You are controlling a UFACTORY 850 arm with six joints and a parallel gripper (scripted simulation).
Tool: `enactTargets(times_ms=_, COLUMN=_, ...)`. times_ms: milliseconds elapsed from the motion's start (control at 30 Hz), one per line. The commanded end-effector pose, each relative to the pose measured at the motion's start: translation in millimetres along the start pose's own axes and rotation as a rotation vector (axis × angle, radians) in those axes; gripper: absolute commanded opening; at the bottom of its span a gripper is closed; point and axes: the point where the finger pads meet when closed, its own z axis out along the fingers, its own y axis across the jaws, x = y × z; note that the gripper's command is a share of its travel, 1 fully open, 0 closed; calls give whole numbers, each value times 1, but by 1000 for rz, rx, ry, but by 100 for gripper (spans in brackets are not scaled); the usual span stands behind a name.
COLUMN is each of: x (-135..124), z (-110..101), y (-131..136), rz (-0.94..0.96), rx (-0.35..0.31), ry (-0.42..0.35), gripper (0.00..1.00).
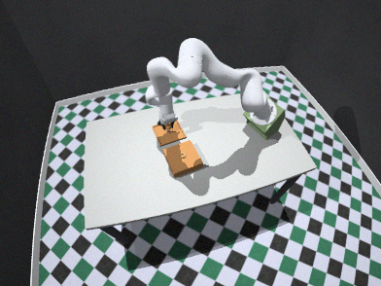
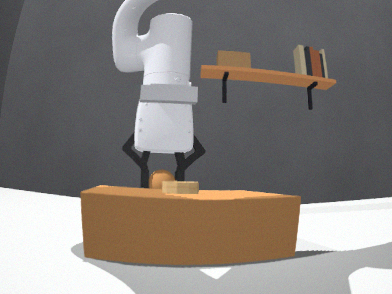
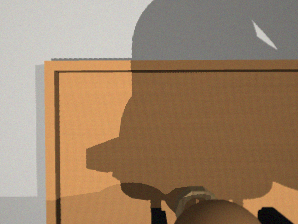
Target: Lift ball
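Observation:
An orange-brown ball [image 2: 161, 178] is held just above the far orange block [image 1: 167, 132], between the black fingers of my gripper [image 2: 162, 179]. The gripper is shut on the ball, one finger on each side. In the wrist view the ball [image 3: 217, 214] shows at the bottom edge with its tan ring [image 3: 192, 196] just behind it, both in my arm's shadow. The ball is a little above the ring. A second orange block [image 1: 183, 157] lies nearer the table's front; in the exterior view it [image 2: 190, 227] hides the base of the ball.
A small tan piece sits on the near block. A green box [image 1: 264, 122] holds the arm's base at the table's right. A wall shelf [image 2: 267, 76] with books hangs behind.

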Motion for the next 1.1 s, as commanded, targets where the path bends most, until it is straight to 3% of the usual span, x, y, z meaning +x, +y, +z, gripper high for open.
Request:
enactTargets(times_ms=0, x=0, z=-48, y=1, rz=0, rx=-1, ry=2, gripper=0)
enactTargets(times_ms=1067, x=0, z=-50, y=1, rz=0, rx=-1, ry=1, gripper=0)
